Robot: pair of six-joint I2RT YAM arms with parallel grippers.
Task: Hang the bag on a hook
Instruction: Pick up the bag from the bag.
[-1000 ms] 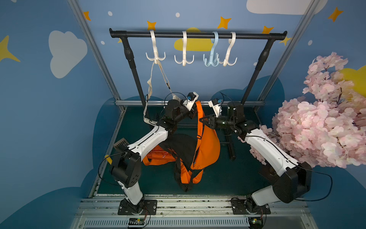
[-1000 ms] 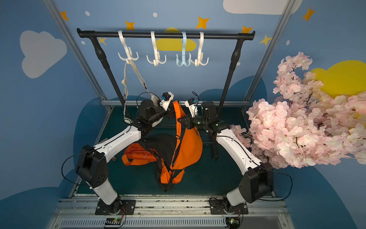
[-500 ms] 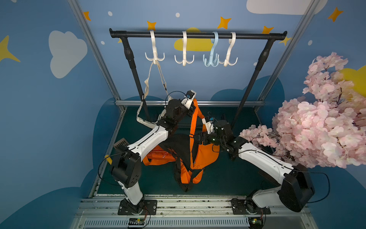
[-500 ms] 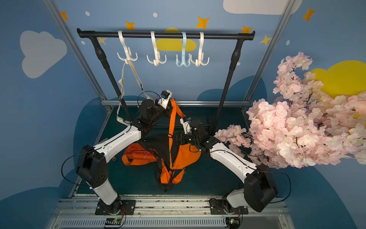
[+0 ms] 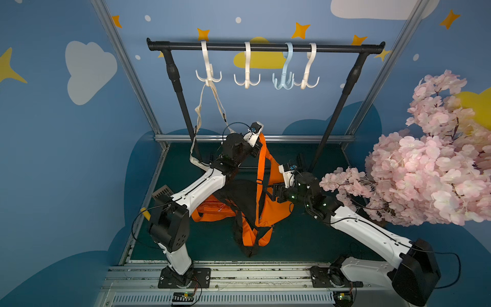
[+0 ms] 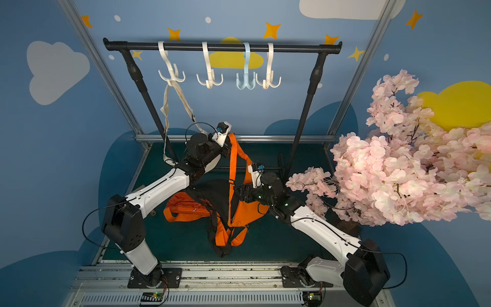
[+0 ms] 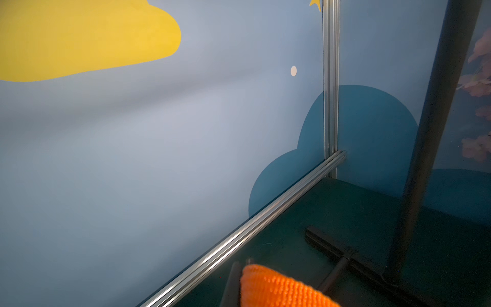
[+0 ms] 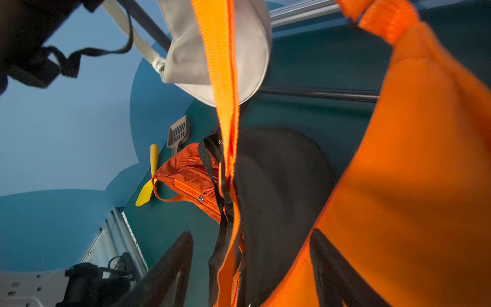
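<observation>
I'm pinching the bag's [image 5: 277, 210] strap [image 5: 261, 170] in the left gripper [image 5: 256, 150]; right gripper [image 5: 273, 190] hovering jaws-apart beside it. I'm aiming to spread the loop wide before reaching a hook [image 5: 247, 79].

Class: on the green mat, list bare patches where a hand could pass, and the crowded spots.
Bare mat shows along the front: one patch between the orange bag and the right arm's base, another between the bag and the left arm's base. Crowded: the centre, with bag and both arms; the left edge, with scoop and yellow tool.
</observation>
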